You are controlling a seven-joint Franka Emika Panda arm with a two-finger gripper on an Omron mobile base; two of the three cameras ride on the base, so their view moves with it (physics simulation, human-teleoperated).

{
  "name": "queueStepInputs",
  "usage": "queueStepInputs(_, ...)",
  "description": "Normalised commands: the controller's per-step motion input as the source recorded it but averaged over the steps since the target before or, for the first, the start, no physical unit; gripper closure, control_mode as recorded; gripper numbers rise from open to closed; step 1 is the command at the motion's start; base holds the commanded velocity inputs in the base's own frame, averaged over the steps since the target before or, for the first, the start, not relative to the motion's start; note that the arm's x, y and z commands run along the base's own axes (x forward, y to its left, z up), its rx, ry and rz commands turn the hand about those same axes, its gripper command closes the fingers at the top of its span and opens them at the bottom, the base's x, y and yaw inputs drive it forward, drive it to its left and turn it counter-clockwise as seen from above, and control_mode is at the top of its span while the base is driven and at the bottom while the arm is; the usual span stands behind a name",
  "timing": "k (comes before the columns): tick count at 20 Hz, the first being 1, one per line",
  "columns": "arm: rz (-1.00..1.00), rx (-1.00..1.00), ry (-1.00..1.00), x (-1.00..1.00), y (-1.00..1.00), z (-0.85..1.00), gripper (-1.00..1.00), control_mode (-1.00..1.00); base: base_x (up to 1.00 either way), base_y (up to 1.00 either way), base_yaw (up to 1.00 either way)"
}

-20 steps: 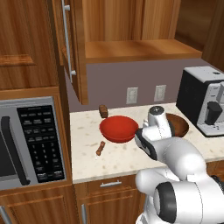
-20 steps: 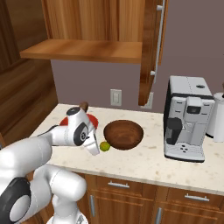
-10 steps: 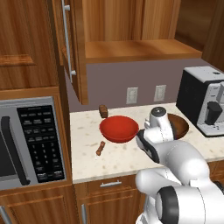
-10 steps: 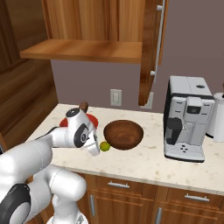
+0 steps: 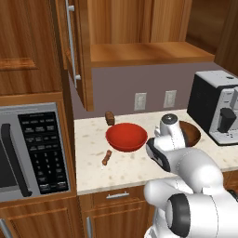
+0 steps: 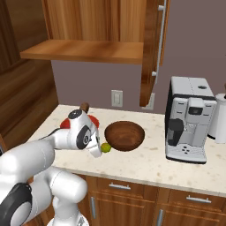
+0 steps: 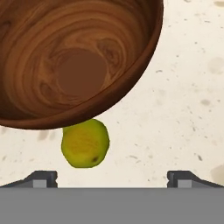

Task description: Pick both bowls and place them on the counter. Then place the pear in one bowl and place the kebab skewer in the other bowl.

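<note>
Lower now than a second back, my gripper (image 7: 111, 177) hangs over the counter (image 7: 183, 109), jaws spread wide, holding nothing. Pear (image 7: 85, 143) lies just ahead, between my fingertips but left of centre, against the brown bowl (image 7: 74, 57). Red bowl (image 5: 126, 136) and kebab skewer (image 5: 107, 158) sit to the left.

A black microwave (image 5: 28, 153) sits lower left; a coffee machine (image 6: 189, 119) stands right; a stubby brown block (image 5: 109, 118) rests mid-frame.

The brown bowl (image 7: 78, 61) crowds the pear (image 7: 85, 143) on one side, rim just beside it. Bare counter (image 7: 183, 109) lies open on the pear's other sides.
</note>
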Motion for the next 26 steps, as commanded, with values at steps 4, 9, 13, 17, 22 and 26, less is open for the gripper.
queueStepInputs(4, -0.01, 0.00, 0.00, 0.00, 0.02, -0.05, -1.00, -1.00, 0.00, 0.00, 0.00)
queueStepInputs(9, 0.00, 0.00, 0.00, 0.00, -0.01, -0.07, -1.00, -1.00, 0.00, 0.00, 0.00)
queueStepInputs(13, 0.00, 0.00, 0.00, 0.00, -0.02, -0.10, -1.00, -1.00, 0.00, 0.00, 0.00)
queueStepInputs(17, 0.00, 0.00, 0.00, 0.00, -0.03, -0.13, -1.00, -1.00, 0.00, 0.00, 0.00)
queueStepInputs(22, -0.05, 0.00, 0.00, 0.05, 0.00, -0.24, -1.00, -1.00, 0.00, 0.00, 0.00)
queueStepInputs(26, -0.02, 0.00, 0.00, 0.06, 0.00, -0.24, -1.00, -1.00, 0.00, 0.00, 0.00)
